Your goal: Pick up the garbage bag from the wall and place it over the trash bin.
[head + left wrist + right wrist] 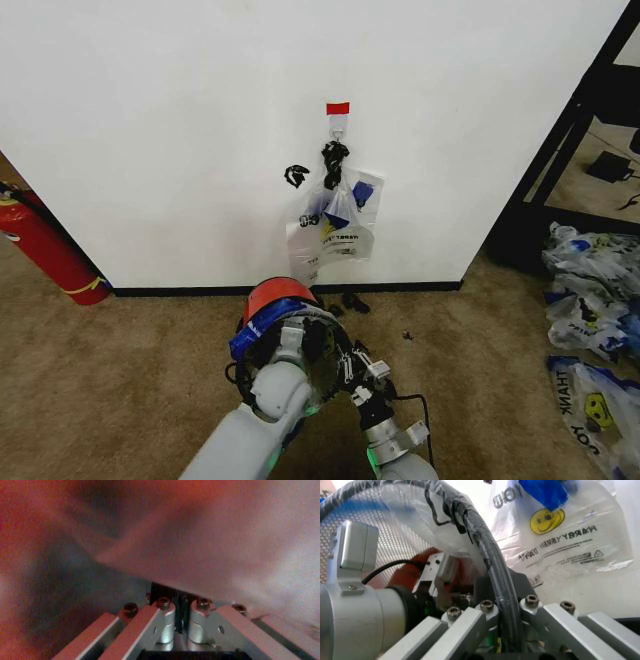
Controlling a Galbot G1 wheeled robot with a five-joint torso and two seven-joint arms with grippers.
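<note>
Clear film lies wrapped round the black rim that the right gripper (506, 605) straddles, one finger either side and closed on it. It seems to pin the bag (420, 502) to the bin (285, 310) and steady the bin while the other arm works. The left gripper (181, 607) sits deep among red surface and pale plastic with its fingers almost together; whether they pinch any film cannot be told. In the right wrist view it sits inside the bin's mouth, probably pressing the bag down into it.

In the head view both arms meet over the bin, which stands on the carpet just before the wall (150, 120), its red bottom turned towards the wall as if tilted. A blue handle (255, 335) drapes over the rim on the robot's left side. So the bag looks to be over the rim, at least in part, and the task is judged near its end.

Outward again, a clipped bunch of like bags (335, 225) hangs from the hook (338, 125) under the red tape (338, 107). An extinguisher (50, 250) leans far left, and stuffed bags (590, 290) lie heaped far right.
</note>
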